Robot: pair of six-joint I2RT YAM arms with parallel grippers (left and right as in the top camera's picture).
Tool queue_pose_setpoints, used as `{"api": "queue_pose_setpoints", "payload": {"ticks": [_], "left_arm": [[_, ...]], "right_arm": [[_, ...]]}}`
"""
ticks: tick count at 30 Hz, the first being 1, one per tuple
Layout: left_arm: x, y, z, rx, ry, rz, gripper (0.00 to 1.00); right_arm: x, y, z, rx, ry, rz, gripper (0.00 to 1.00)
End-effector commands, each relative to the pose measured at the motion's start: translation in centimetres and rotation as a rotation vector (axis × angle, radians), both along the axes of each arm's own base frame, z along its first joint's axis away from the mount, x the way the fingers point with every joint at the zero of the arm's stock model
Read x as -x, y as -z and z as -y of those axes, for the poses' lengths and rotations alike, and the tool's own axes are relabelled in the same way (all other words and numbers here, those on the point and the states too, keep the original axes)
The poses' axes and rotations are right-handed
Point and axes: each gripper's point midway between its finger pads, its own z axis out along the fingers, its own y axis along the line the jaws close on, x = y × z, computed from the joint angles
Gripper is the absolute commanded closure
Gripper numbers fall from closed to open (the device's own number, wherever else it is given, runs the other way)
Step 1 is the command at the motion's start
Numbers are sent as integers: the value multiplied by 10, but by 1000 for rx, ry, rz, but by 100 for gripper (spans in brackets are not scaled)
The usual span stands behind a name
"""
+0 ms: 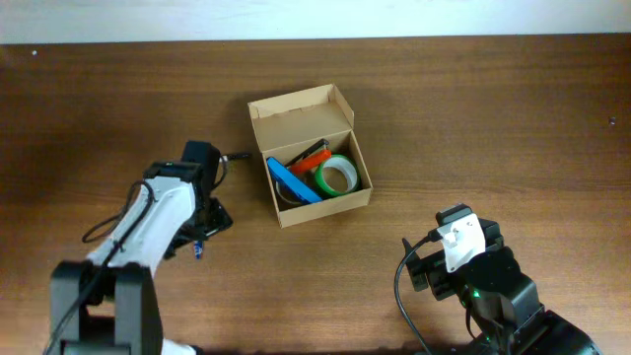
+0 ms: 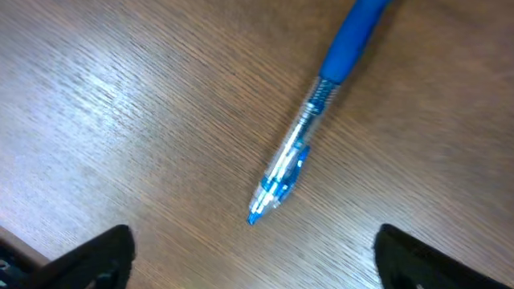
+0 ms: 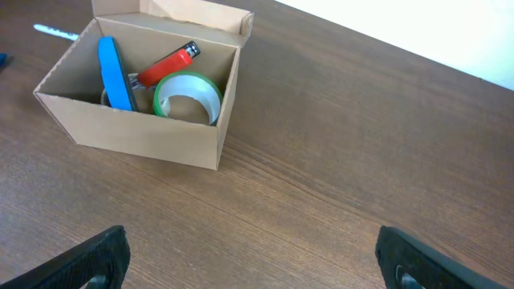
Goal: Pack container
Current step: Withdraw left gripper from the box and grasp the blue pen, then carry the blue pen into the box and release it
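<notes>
The left gripper is spread wide, with nothing held or touched. Just ahead of its gap, a clear-barrelled ballpoint pen with a blue grip is laid on the brown wooden table, clip end toward the fingers. The right gripper is likewise opened wide and empty. Farther off, near the table's middle, the small tan cardboard box is set with its flap lid raised. A green tape roll, a flat blue strip and a red-and-black object are seen inside.
</notes>
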Motion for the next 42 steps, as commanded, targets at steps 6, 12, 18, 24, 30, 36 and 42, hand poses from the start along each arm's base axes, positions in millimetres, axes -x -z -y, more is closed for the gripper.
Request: {"api": "queue_pose_setpoints", "payload": {"ticks": [6, 12, 18, 24, 30, 36, 42], "left_arm": [[-8, 20, -8, 116, 113, -39, 11], [-9, 34, -10, 118, 113, -66, 27], [-20, 41, -10, 112, 125, -37, 27], [-25, 53, -10, 115, 147, -43, 29], [-25, 54, -10, 116, 161, -48, 60], [-25, 54, -9, 124, 159, -47, 82], [-27, 49, -8, 129, 160, -28, 90]], "right_arm": [[0, 0, 0, -14, 8, 0, 1], [0, 0, 0, -14, 8, 0, 1], [0, 0, 0, -14, 8, 0, 1], [0, 0, 0, -14, 8, 0, 1], [0, 0, 0, -14, 8, 0, 1], [0, 0, 0, -14, 8, 0, 1], [0, 0, 0, -14, 8, 0, 1]]}}
